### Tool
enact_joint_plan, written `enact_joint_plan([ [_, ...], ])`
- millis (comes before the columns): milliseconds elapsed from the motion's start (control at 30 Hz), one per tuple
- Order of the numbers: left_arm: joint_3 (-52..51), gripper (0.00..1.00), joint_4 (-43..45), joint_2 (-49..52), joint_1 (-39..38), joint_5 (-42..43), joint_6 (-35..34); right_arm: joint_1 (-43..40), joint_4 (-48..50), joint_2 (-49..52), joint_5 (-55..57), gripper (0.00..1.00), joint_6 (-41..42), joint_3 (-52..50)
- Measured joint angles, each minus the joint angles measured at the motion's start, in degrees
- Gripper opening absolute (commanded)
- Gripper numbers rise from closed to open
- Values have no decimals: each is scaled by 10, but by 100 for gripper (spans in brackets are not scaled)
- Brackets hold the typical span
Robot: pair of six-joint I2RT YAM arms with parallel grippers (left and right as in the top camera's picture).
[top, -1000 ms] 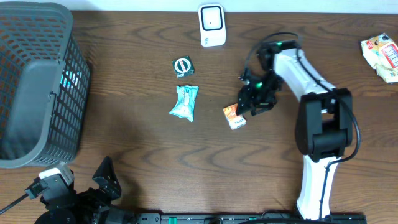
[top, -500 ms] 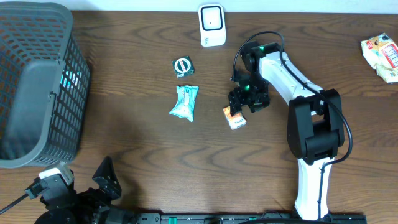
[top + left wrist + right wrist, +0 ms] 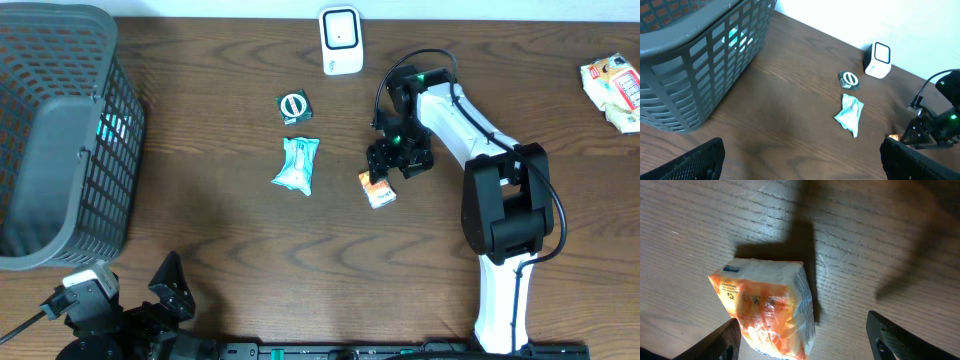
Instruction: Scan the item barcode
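Dark wood-grain bench (image 3: 220,260) under all three views, white wall behind it. My right claw (image 3: 810,340) hangs just over the orange packet (image 3: 765,307), its two fingers (image 3: 897,335) spread wide and standing one over the packet's end, the other off to its right; the packet lies flat on the bench and nothing is gripped. My left claw (image 3: 805,165) is parked at the near edge, fingers fully apart and empty, close beside the basket. The white scanner (image 3: 341,40) stands at the far edge of the bench, well apart from the packet. A teal pouch (image 3: 297,164) and a small green round item (image 3: 294,105) lie to the packet's left, untouched. Step in hand, as I judge it: the pick-up, with the grasp not yet made. Next I need to come down, close the fingers squarely across the packet's sides, lift it, and present its barcode face to the scanner; no barcode shows clearly on the upper face, so the packet may need turning.
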Motion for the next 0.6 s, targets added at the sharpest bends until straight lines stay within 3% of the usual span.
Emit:
enact_joint_plan([
  [333,0,98,0,0,0,0,0,0,8,0,0,81,1,0],
  [533,0,98,0,0,0,0,0,0,24,0,22,80,0,0],
  [600,0,98,0,0,0,0,0,0,25,0,35,89,2,0],
])
